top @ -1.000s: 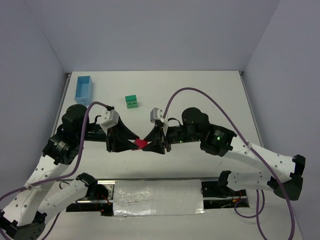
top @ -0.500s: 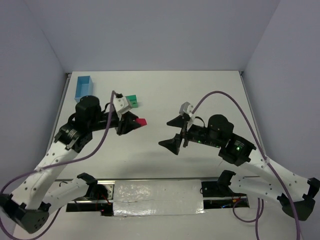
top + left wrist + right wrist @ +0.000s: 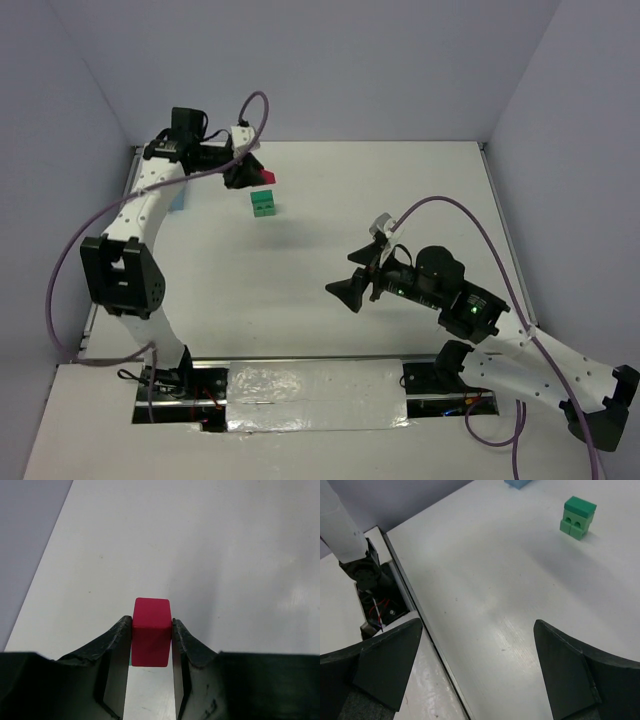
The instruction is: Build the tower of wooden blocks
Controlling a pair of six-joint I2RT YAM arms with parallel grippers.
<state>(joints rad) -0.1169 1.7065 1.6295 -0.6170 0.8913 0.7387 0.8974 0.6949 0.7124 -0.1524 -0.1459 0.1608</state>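
1. The left fingers [image 3: 244,172] [image 3: 117,645] are clenched on the red roof piece [image 3: 266,178] [image 3: 151,630], one finger on each side of it. It is held off the tabletop [image 3: 400,200], toward the far left.
2. The green blocks [image 3: 263,203] [image 3: 577,511] stand as a small stack on the tabletop. In the top view they sit just on the near side of the red roof piece.
3. In the left wrist view only a thin green sliver shows beside the red piece's lower edge. The stack is otherwise hidden behind the piece and the fingers. The red piece does not touch the green blocks.
4. The right fingers [image 3: 347,292] [image 3: 390,665] are spread wide and hold nothing. They are over bare tabletop, well apart from the green blocks, with nothing between them and the stack.
5. The light blue box [image 3: 178,203] [image 3: 517,483] is largely covered by the left arm in the top view. The right wrist view cuts it off at the top edge.
6. A purple cable [image 3: 255,100] loops above the left arm's wrist.
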